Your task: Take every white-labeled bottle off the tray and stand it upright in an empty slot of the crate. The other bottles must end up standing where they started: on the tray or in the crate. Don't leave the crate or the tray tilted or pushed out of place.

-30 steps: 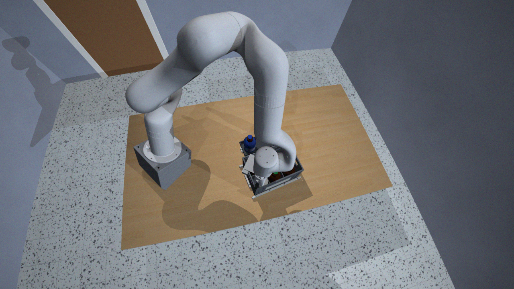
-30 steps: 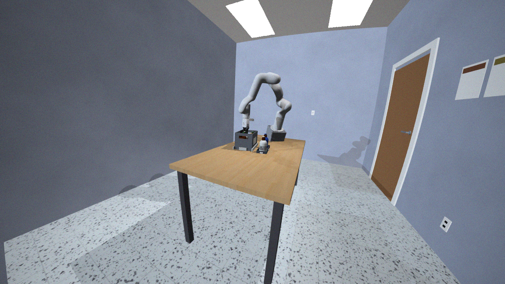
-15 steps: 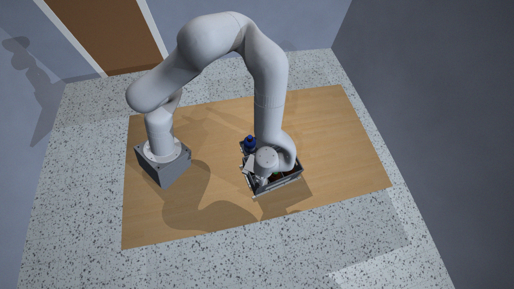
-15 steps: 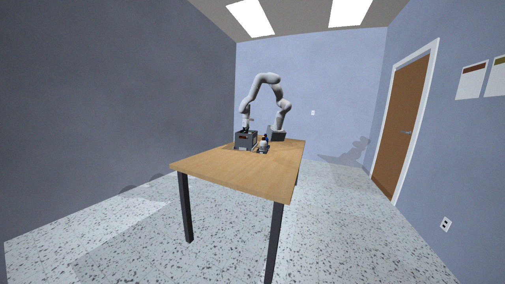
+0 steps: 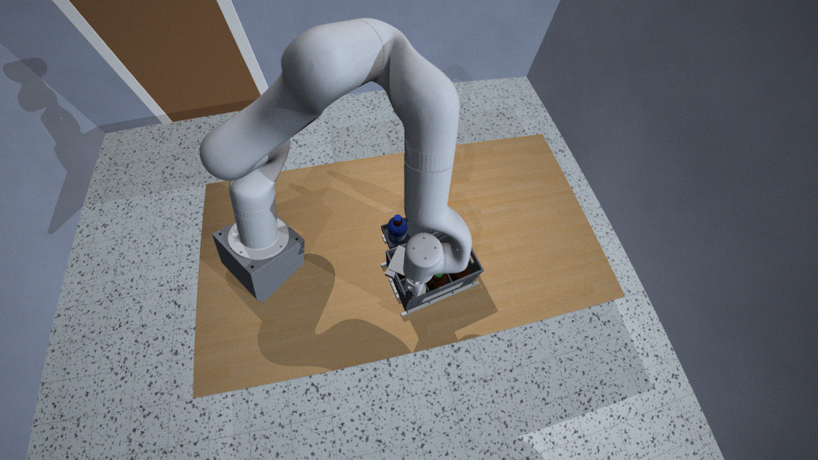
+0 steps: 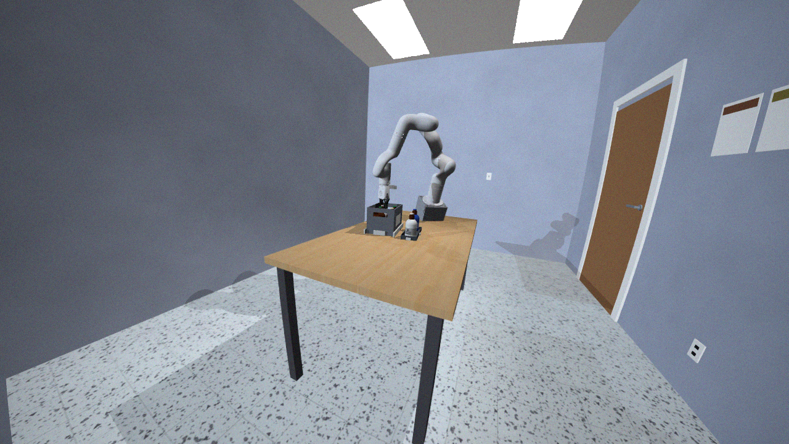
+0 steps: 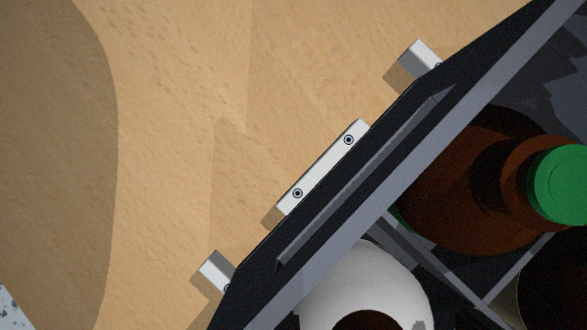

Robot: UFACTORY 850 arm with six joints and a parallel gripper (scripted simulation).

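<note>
The dark grey crate (image 5: 452, 289) (image 6: 383, 222) (image 7: 404, 170) stands on the table. In the wrist view a white-labelled bottle (image 7: 367, 280) stands upright in the crate's near corner slot. A brown bottle with a green cap (image 7: 564, 183) (image 5: 438, 276) stands in the slot beside it. My gripper (image 6: 384, 202) is open and sits just above the crate, over the white-labelled bottle; the wrist hides its fingers in the top view. On the small tray (image 6: 410, 237) (image 5: 384, 231) beside the crate stand another white-labelled bottle (image 6: 410, 225) and a blue bottle (image 5: 397, 227) (image 6: 415, 214).
The arm's base block (image 5: 258, 260) (image 6: 431, 211) stands on the table's back part. The arm's forearm arches over the tray and the crate. White brackets (image 7: 321, 167) run along the foot of the crate's outer wall. A dark bottle (image 7: 555, 284) fills another crate slot.
</note>
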